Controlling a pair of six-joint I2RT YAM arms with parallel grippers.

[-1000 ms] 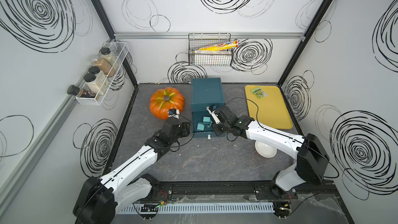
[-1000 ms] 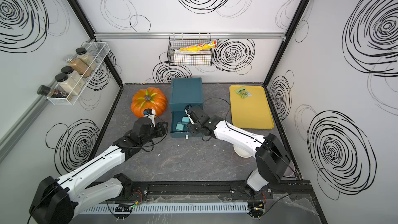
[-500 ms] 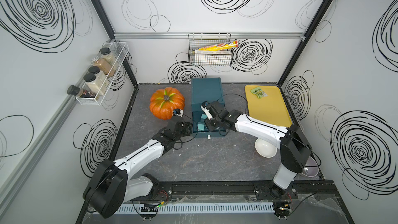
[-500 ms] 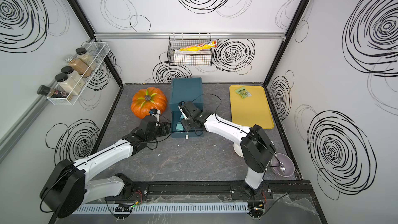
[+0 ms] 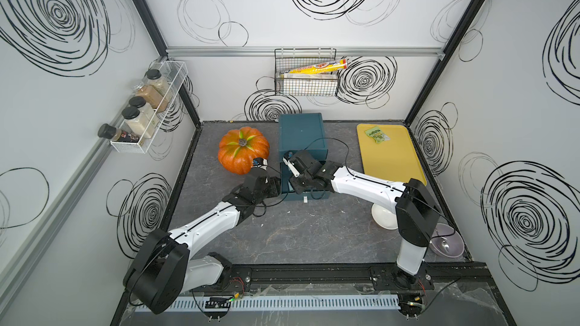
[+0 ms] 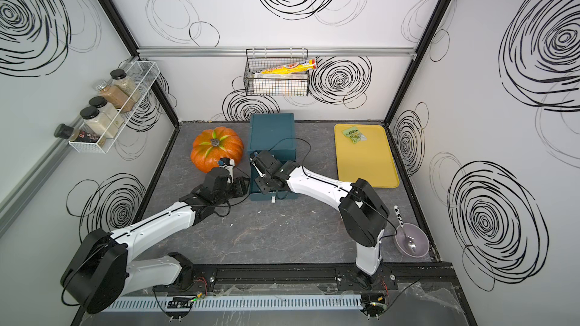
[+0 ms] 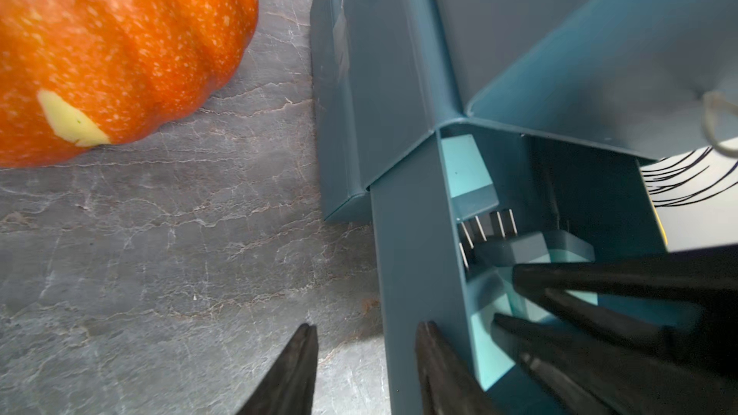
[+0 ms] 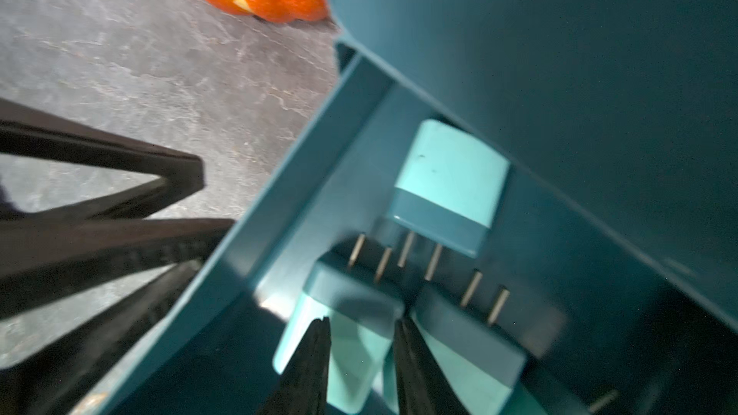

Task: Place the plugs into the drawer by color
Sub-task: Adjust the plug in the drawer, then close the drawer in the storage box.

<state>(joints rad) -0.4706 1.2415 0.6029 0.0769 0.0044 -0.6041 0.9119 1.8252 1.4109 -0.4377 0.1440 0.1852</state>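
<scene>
Grey marbled tabletop [image 5: 298, 233]: pumpkin [image 5: 243, 148] beside dark teal drawer chest [image 5: 301, 133], one drawer [image 5: 292, 194] pulled out. Right gripper [image 8: 361, 325] inside it, partly open, empty, above teal plug [image 8: 355, 365]; two more teal plugs [image 8: 449, 177] lie close by. Left gripper [image 7: 365, 329] partly open, empty, just outside drawer side wall. Yellow tray [image 5: 389, 158] stands well apart.

Dark teal drawer [image 5: 301, 133], pale teal plugs [image 8: 451, 169], orange pumpkin [image 5: 243, 152], yellow tray [image 5: 389, 158], grey veined tabletop [image 5: 298, 233].
</scene>
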